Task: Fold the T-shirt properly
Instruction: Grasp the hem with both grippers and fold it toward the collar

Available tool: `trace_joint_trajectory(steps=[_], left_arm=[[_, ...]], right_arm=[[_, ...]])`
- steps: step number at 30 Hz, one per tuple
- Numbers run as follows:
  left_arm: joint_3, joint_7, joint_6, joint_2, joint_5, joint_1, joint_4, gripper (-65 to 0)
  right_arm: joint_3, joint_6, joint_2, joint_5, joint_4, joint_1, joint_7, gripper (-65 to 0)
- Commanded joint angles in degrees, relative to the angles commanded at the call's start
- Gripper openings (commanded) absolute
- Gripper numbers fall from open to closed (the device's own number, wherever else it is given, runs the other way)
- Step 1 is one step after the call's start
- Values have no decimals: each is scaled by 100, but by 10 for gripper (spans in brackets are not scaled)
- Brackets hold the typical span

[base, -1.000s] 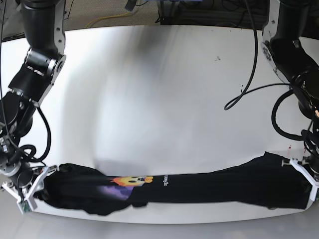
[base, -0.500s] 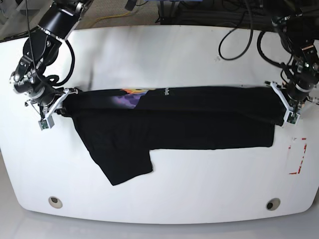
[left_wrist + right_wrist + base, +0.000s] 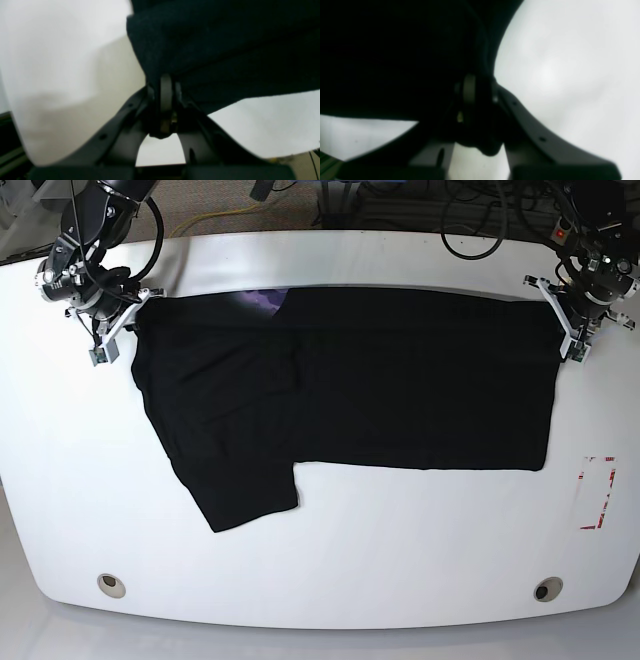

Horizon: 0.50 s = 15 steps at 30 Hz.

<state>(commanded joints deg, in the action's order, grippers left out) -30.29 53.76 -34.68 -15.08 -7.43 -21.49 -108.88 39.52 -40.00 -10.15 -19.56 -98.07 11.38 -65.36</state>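
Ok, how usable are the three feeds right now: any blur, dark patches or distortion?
Base view: sharp and evenly lit, table edges bowed by the lens. Left wrist view: soft-focused, T-shirt weave faintly visible above the left gripper. Right wrist view: blurrier, cloth nearly featureless black around the right gripper.

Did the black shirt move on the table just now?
Yes. The T-shirt slid toward the table's far edge, away from the two round holes near the front edge, and now lies spread out.

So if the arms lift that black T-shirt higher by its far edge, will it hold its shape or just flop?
Probably flop: the T-shirt lies limp and creased, one sleeve trailing. It looks light, likely to sag between the left gripper and right gripper.
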Motion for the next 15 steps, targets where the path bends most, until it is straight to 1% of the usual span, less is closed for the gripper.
trace_joint_trajectory(steps=[1, 2, 3, 4, 5, 6, 8, 9, 10, 11, 13, 15], left_arm=[[0, 9, 0, -9, 0, -53, 44, -643], [0, 9, -35, -9, 9, -88, 97, -625], [0, 18, -88, -18, 9, -97, 132, -601], [0, 26, -176, -26, 9, -97, 185, -553], [0, 105, -334, -26, 18, -97, 290, -465], [-26, 220, -510, -26, 18, -97, 413, -363], [-62, 343, -532, -26, 18, -97, 554, -196], [-132, 352, -532, -35, 18, -97, 580, -133], [-246, 343, -532, -35, 18, -97, 589, -101], [-334, 343, -532, -35, 9, -97, 571, -96], [-440, 352, -532, -35, 0, -97, 519, -113], [-580, 352, -532, -35, 0, -97, 220, -133]], right_arm=[[0, 0, 0, 0, 0, 26, -62, -528], [0, 0, 0, 0, 0, 35, -114, -476], [9, 0, 0, 0, 0, 53, -132, -445], [9, 0, 0, 0, -9, 53, -167, -400], [18, 0, 0, 0, -35, 62, -202, -341], [35, 0, 0, -9, -88, 114, -237, -292], [211, 0, 0, -211, -299, 264, -264, -219], [273, 0, 0, -404, -396, 325, -264, -193], [325, 0, 0, -677, -501, 404, -264, -170], [343, 0, -26, -932, -563, 475, -264, -157], [343, 0, -53, -1407, -659, 615, -264, -146], [352, 0, -246, -1987, -695, 738, -264, -147]])
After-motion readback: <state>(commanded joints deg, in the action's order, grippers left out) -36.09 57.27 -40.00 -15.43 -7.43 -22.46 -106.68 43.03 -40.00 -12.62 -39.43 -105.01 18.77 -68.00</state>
